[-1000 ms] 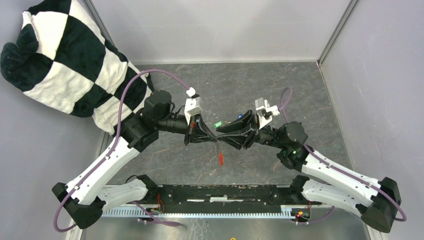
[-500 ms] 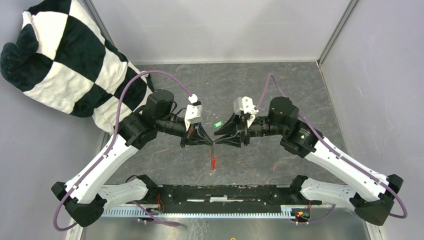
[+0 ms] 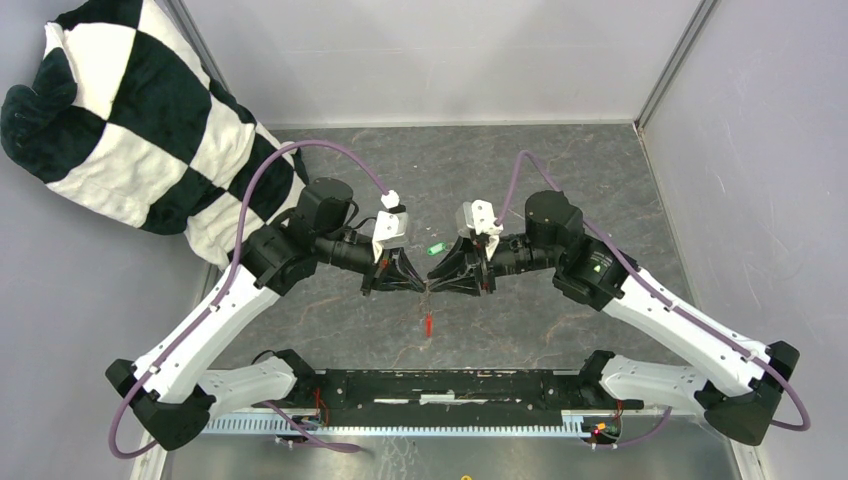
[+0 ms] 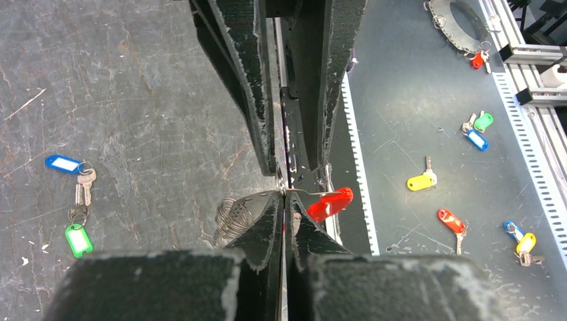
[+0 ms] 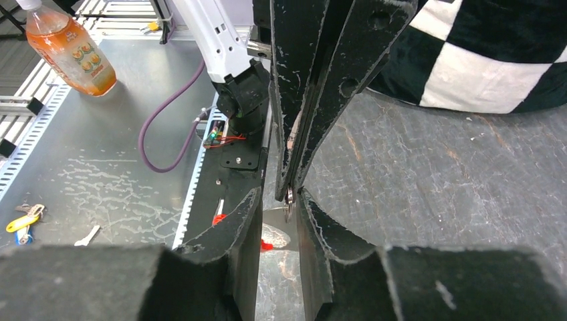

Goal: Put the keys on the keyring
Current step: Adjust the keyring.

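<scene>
My left gripper [image 3: 420, 287] is shut on the keyring's thin ring [image 4: 283, 192]. The keyring's red tag [image 4: 329, 203] hangs to one side of its fingers and a grey coil [image 4: 234, 215] to the other. The red tag [image 3: 428, 323] dangles below where the two grippers meet. My right gripper [image 3: 434, 286] faces the left one tip to tip. Its jaws stand apart, with the ring [image 5: 289, 199] between its fingertips [image 5: 302, 200]. The keys lie on the table: the green-headed key [image 3: 435, 249] [image 4: 78, 239] and, close by it, the blue-headed key [image 4: 65, 163].
A black-and-white checked cloth [image 3: 130, 110] fills the back left corner. Grey walls [image 3: 740, 150] close the table [image 3: 500, 170] in. Below its near edge lie several loose coloured key tags [image 4: 418, 182] and an orange bottle [image 5: 70, 57].
The right arm swung round to face the left gripper tip to tip, and its jaws narrowed. Both grippers and the hanging red tag stayed about where they were. The left gripper kept its grip.
</scene>
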Tool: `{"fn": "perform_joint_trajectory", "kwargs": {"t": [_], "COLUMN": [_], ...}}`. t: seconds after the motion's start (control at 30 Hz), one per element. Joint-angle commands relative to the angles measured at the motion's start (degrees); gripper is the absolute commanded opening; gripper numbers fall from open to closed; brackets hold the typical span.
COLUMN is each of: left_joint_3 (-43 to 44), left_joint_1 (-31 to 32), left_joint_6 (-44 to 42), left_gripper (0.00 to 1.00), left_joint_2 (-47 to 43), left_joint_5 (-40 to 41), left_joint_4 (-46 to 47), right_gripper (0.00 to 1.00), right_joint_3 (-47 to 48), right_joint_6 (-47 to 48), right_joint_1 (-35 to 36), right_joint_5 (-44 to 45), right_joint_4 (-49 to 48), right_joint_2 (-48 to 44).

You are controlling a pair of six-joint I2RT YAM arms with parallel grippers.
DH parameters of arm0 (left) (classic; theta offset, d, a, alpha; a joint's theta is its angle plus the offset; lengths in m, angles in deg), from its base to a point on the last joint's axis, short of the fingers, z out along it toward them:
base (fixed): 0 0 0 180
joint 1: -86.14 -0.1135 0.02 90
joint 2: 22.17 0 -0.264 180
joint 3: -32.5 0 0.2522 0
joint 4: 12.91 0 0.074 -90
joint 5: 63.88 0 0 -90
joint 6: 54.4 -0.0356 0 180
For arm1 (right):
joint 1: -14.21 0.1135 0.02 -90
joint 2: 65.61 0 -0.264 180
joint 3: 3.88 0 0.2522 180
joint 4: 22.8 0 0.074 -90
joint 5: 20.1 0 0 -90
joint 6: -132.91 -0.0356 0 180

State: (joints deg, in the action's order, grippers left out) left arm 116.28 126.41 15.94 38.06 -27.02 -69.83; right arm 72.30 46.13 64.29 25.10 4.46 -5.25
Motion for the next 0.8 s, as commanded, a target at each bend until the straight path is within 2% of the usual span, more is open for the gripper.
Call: {"fn": "perform_joint_trajectory", "kwargs": {"t": [0.0,0.5,0.77], "left_joint_3": [2.7,2.7,3.0], "left_joint_1": [0.2,0.2,0.2], "left_joint_6": [-2.7,-2.4,-2.6], "left_gripper": [0.02,0.02,0.02], "left_joint_2": [-0.1,-0.4,-0.3], "left_joint_5": [-3.1,-3.8,-4.1], "left_joint_4": [0.9,0.8,0.8], "right_gripper": [0.31,0.35,0.27], "right_joint_3": [3.4,4.6,4.3], "right_joint_6": [2.2,3.9,3.2], "right_joint_1": [-0.1,-0.1,-0.2], "right_joint_5": [0.6,3.1,0.5], "right_joint_4": [-0.2,1.5,1.1], "right_joint_2": [0.9,0.7,2.6]}}
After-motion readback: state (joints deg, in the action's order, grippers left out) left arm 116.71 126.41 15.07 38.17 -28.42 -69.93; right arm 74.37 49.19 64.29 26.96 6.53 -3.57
